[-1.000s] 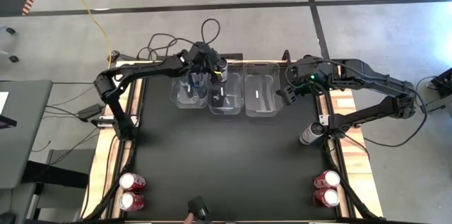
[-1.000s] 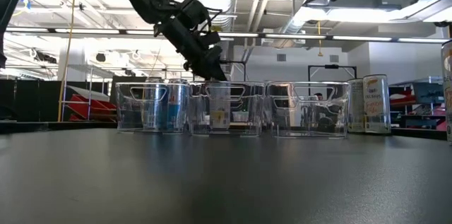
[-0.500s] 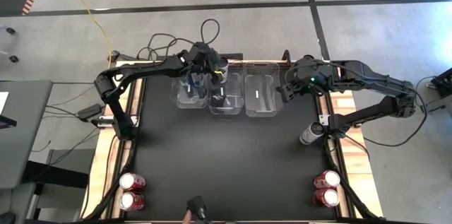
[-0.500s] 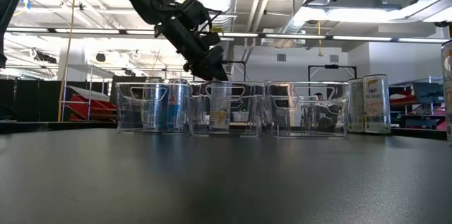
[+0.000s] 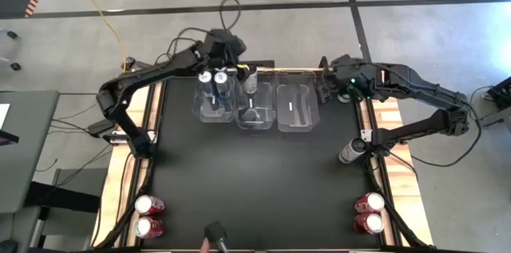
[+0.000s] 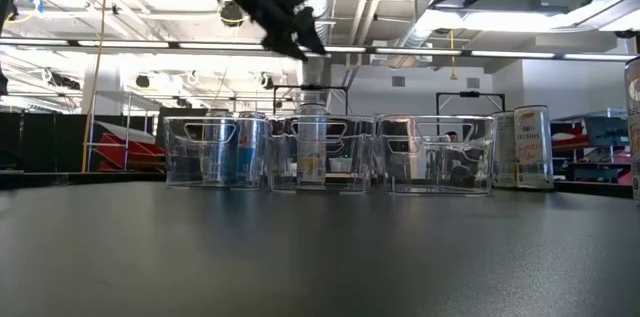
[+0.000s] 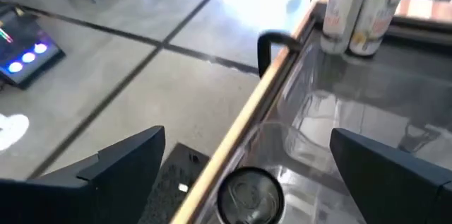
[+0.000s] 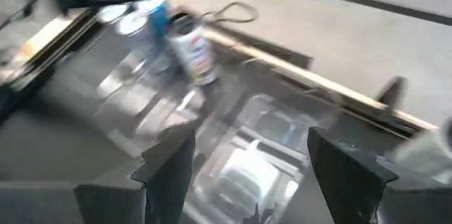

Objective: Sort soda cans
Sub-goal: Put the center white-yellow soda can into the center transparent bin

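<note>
Looking down from the high view, I see three clear bins (image 5: 257, 108) in a row at the far edge of the table (image 5: 255, 181). My left gripper (image 5: 227, 48) hangs above the far rim of the middle bin, raised clear of it, fingers (image 7: 120, 160) spread wide and holding nothing. Two blue-silver cans (image 5: 213, 78) stand upright at the far end of the left bin, and a third can (image 5: 249, 85) stands in the far end of the middle bin, just beside them. My right gripper (image 5: 326, 93) sits at the far right corner of the right bin, above the table edge; its fingers (image 8: 164, 174) are spread too, empty. A silver-white can (image 5: 350, 150) lies tipped by the right arm's base. Two red cans (image 5: 148, 215) stand touching at the near left corner, two more red cans (image 5: 368, 212) at the near right. From table height, the cans show through the bin walls (image 6: 330, 152).
</note>
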